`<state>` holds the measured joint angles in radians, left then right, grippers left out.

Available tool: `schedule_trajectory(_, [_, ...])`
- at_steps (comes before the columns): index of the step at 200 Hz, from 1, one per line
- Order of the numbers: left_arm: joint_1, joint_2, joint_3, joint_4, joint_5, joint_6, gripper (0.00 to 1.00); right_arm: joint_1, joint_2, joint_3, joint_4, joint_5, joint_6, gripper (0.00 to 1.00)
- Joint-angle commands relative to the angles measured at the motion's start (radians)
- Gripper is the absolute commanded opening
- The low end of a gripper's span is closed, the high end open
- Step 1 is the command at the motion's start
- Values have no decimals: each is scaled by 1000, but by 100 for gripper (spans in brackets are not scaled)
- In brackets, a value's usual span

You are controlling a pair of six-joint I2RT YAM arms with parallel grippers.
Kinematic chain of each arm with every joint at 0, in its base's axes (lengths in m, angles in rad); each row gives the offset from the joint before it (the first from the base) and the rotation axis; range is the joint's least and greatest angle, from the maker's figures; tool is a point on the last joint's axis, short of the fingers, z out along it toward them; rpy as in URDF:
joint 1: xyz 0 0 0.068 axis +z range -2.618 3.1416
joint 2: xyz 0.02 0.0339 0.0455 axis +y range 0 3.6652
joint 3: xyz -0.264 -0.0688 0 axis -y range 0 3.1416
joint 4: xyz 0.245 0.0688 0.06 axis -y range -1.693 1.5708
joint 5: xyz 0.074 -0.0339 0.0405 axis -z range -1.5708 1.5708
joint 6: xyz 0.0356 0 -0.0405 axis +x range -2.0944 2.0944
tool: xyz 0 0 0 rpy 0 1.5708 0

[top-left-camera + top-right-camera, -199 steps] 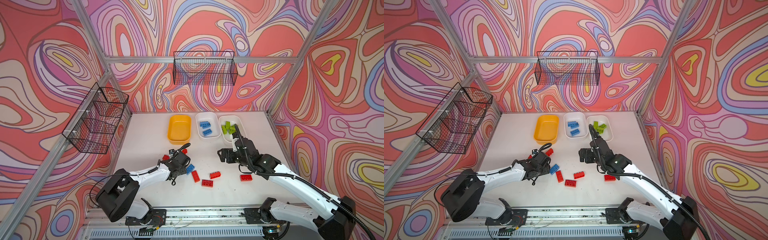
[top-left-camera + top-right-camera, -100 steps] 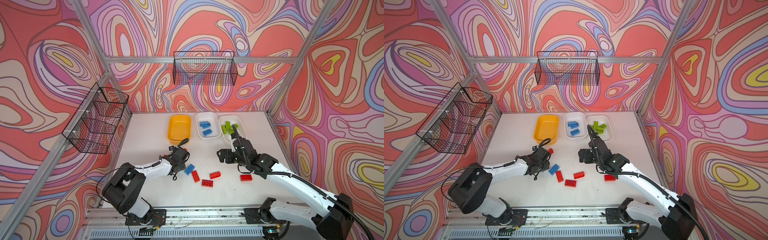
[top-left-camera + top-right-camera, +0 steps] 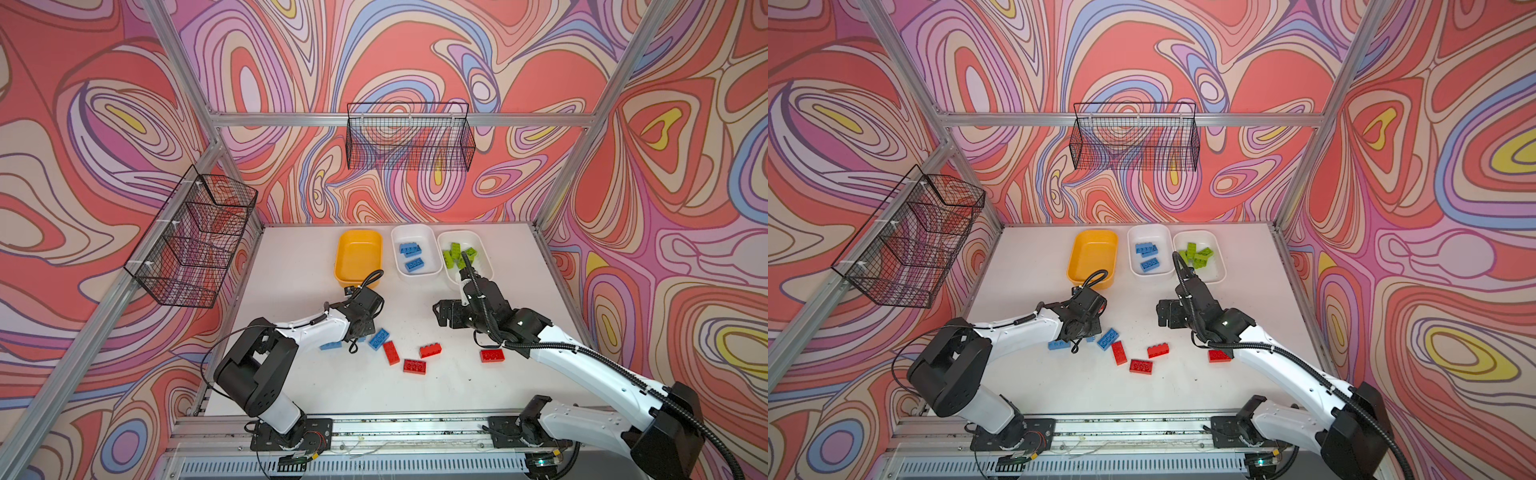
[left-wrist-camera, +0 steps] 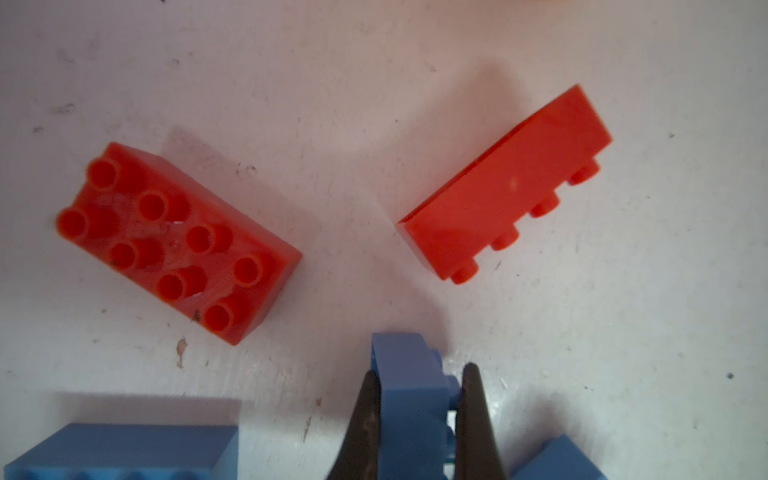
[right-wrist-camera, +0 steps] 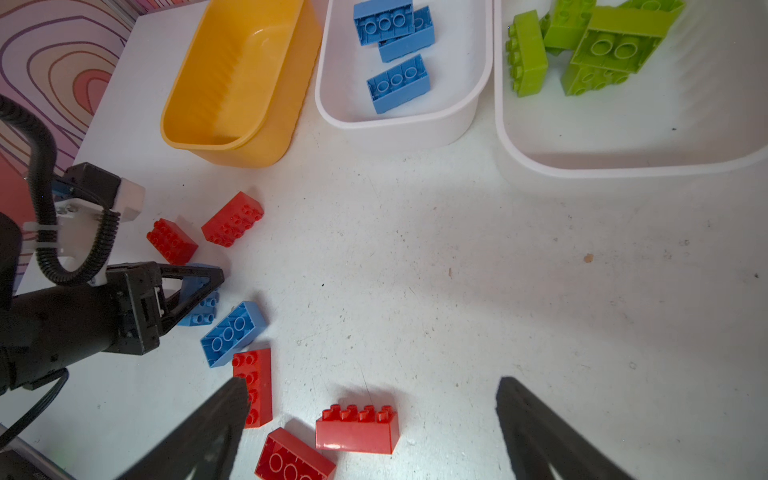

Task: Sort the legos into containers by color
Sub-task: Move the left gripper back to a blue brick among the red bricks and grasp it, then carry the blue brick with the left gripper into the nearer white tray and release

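— Left gripper [image 4: 419,370] is pinching a blue brick [image 4: 409,399], one finger on the studded face and one on the underside. Whether it's clear of the table [image 4: 374,83] I can't tell.

— Which way does the brick run?

— It's on its side, long axis pointing straight out ahead of the fingers. It's hard glossy plastic with round studs. The fingertips taper, so I'd guess it could pivot if swung fast.

— Where does it go?

— The middle tub [image 3: 432,257]: white, smooth, round-cornered, with blue ones in it. In both top views it lies farther back and to the right of the left gripper, past the near corner of the yellow tub [image 3: 359,257], which holds nothing.

— Isn't the right arm closer?

— Yes. The right gripper [image 5: 372,384] hangs spread wide over the table, nearer the white tubs, gripping nothing. But left has the brick, so left should carry.

— Anything in the path?

— Two red bricks [image 4: 178,245] lie just ahead of the fingers, apart from each other. Best to lift before travelling.
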<state>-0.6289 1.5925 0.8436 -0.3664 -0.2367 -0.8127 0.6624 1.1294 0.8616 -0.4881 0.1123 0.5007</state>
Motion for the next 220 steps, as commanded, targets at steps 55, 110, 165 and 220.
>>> schedule_trajectory(55, [-48,81,236,-166,-25,61,0,5,-73,-30,9,18,-7,98])
schedule_trajectory(110, [-47,248,567,-199,-52,165,0,6,-113,-41,1,47,-8,98])
schedule_trajectory(165, [-43,564,1092,-256,-41,287,3,4,-100,-18,11,57,-19,98])
schedule_trajectory(220, [-11,798,1360,-205,9,333,6,4,-67,-18,37,72,-24,98])
